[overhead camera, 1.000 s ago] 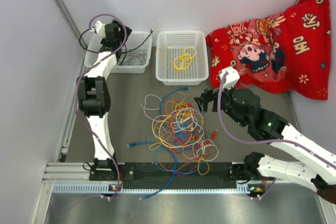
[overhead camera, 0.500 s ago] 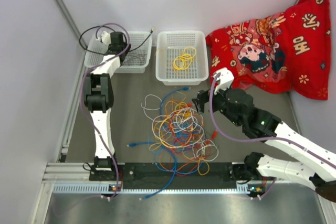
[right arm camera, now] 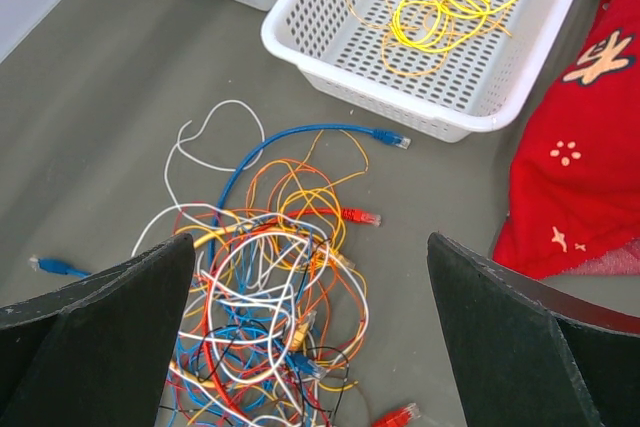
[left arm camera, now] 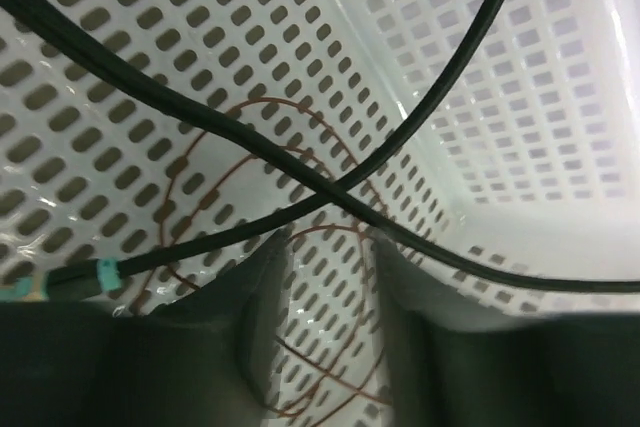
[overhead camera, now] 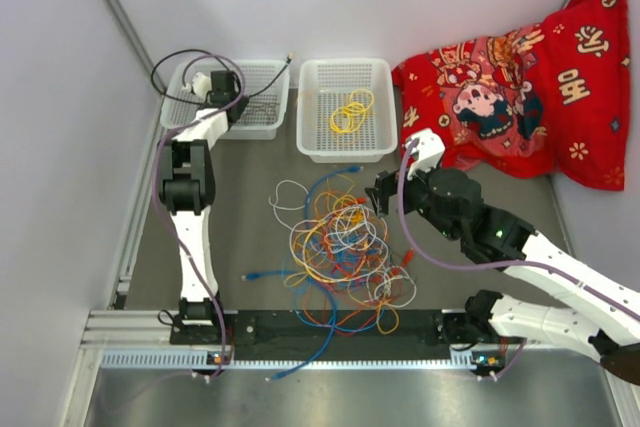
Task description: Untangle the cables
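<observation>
The cables (overhead camera: 335,247) lie in a tangle of orange, yellow, blue, white, red and black loops at the table's middle, also in the right wrist view (right arm camera: 270,287). My right gripper (overhead camera: 381,193) hovers at the tangle's far right edge, wide open and empty (right arm camera: 310,247). My left gripper (overhead camera: 222,87) reaches into the left white basket (overhead camera: 268,129). It is open (left arm camera: 330,247), with nothing between the jaws. A black cable (left arm camera: 250,142) crosses just past its fingertips, over a thin brown wire (left arm camera: 200,162) on the basket floor.
A second white basket (overhead camera: 345,154) at the back middle holds a coiled yellow cable (overhead camera: 350,110), also seen in the right wrist view (right arm camera: 440,7). A red patterned cloth (overhead camera: 520,77) is heaped at the back right. Grey walls stand close on the left and behind.
My left gripper has moved down into the left basket. My right gripper shifted slightly left toward the tangle, then held still. The tangle has not moved.
</observation>
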### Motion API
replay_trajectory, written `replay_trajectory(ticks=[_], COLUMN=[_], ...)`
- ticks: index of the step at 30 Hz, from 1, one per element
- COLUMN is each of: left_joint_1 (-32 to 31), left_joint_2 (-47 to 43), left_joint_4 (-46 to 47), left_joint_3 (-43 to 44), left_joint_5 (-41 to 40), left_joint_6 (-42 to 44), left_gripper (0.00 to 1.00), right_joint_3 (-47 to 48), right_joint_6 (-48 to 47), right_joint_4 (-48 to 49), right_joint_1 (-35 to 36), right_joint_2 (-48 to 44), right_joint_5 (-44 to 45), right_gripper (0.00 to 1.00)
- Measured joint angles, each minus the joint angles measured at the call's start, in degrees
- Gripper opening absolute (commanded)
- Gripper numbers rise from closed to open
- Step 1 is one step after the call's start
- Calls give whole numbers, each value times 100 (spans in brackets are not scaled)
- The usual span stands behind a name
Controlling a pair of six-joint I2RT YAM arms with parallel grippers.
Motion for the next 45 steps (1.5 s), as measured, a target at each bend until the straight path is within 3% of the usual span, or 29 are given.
replay_trajectory(ticks=[2,3,4,14,20,26,29,33,35,37,45], left_joint_1=[28,37,44,-20,-221,-365,-367,-356,-345,-328,-70], left_joint_2=[-68,-90,-96,13,575,1019,1058,1060,1067,1080,1021], left_joint_4=[107,144,192,1429,1788,1735,1685,1683,1694,1679,1631], left_joint_3=[-146,-184,-186,-46,308,466,479,520,553,610,520], left_joint_5=[20,72,153,1252,1349,1346,1329,1172,1123,1027,890], left_joint_6=[-55,-81,-136,-1663,-2323,-2586,-2660,-2723,-2730,-2680,-2483], left_gripper=[77,96,99,98,81,80,70,51,32,2,0], right_joint_3=[0,0,0,0,0,0,0,0,0,0,-15], right_joint_6=[0,0,0,0,-39,-68,-90,-101,-103,-105,-105], right_joint_4=[2,9,20,79,79,81,81,81,81,83,111], right_joint_1=[0,0,0,0,0,-9,-13,-24,-28,-28,-31], right_joint_2=[-11,-13,-15,7,37,105,140,157,157,157,155], right_joint_5=[0,0,0,-2,15,44,46,52,68,76,83], right_gripper=[99,99,99,99,99,99,99,99,99,99,99])
